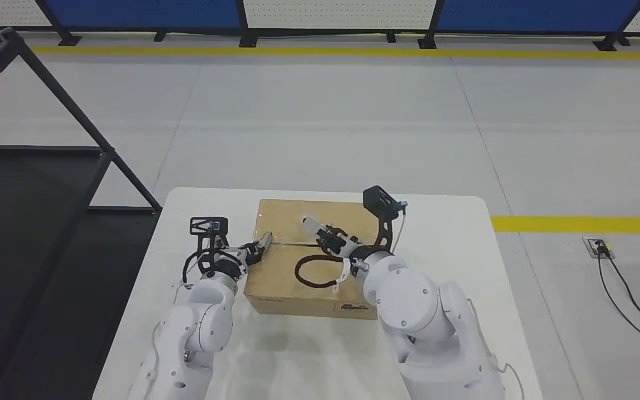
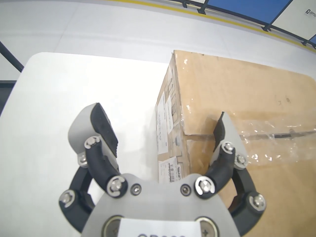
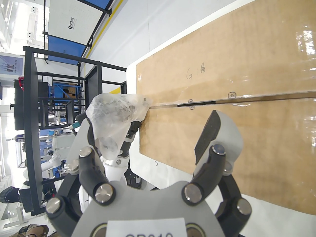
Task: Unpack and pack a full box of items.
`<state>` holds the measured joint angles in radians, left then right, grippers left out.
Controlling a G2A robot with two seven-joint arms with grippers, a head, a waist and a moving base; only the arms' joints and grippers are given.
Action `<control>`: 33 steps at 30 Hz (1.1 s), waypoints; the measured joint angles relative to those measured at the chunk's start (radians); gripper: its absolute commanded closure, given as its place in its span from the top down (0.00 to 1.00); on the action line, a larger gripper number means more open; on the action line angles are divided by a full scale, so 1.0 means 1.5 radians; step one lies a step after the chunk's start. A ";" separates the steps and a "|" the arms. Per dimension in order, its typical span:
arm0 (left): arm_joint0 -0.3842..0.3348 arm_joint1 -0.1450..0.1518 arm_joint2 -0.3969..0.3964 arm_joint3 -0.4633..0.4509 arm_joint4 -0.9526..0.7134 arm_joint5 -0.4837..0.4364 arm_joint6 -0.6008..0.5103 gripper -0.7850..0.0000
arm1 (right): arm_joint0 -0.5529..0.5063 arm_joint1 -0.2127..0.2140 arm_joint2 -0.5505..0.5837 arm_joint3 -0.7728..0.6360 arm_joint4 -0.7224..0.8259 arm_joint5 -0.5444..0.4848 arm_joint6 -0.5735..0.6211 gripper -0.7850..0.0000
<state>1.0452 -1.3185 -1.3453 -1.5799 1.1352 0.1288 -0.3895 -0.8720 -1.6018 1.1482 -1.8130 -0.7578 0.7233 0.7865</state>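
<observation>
The left gripper (image 2: pixel 160 114) is spread wide and holds nothing. It straddles the top edge of the box (image 2: pixel 234 87) at its left end: one finger (image 2: pixel 103 124) is over the bare table (image 2: pixel 61 80) just beside the box, and the other (image 2: pixel 222 129) is over the box top where the seam (image 2: pixel 284 134) meets the edge. Whether that finger touches the cardboard cannot be told. Wrinkled clear tape (image 2: pixel 259 129) lies along the seam there, and white labels (image 2: pixel 165 124) cover the end wall below. The right gripper (image 3: pixel 176 112) is also wide open above the box top, near the middle of the seam (image 3: pixel 246 98). It grips nothing between its fingers, but a crumpled wad of clear tape (image 3: pixel 116 114) clings around one finger, and its tip sits right at the seam line. The other finger (image 3: pixel 209 134) hangs over plain cardboard on the near side of the seam. From the top view, the box (image 1: pixel 280 220) sits in the middle of the table (image 1: pixel 450 260) with its flaps shut, the left gripper (image 1: pixel 258 247) at its left edge and the right gripper (image 1: pixel 325 238) over its top, near each other.
</observation>
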 measured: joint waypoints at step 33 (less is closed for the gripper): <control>-0.004 -0.005 0.008 0.005 0.017 0.009 -0.006 1.00 | -0.027 0.019 0.049 -0.047 -0.046 0.055 0.010 1.00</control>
<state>1.0391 -1.3254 -1.3331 -1.5732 1.1607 0.1419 -0.3987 -0.9132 -1.5740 1.2213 -1.8840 -0.8272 0.8051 0.8017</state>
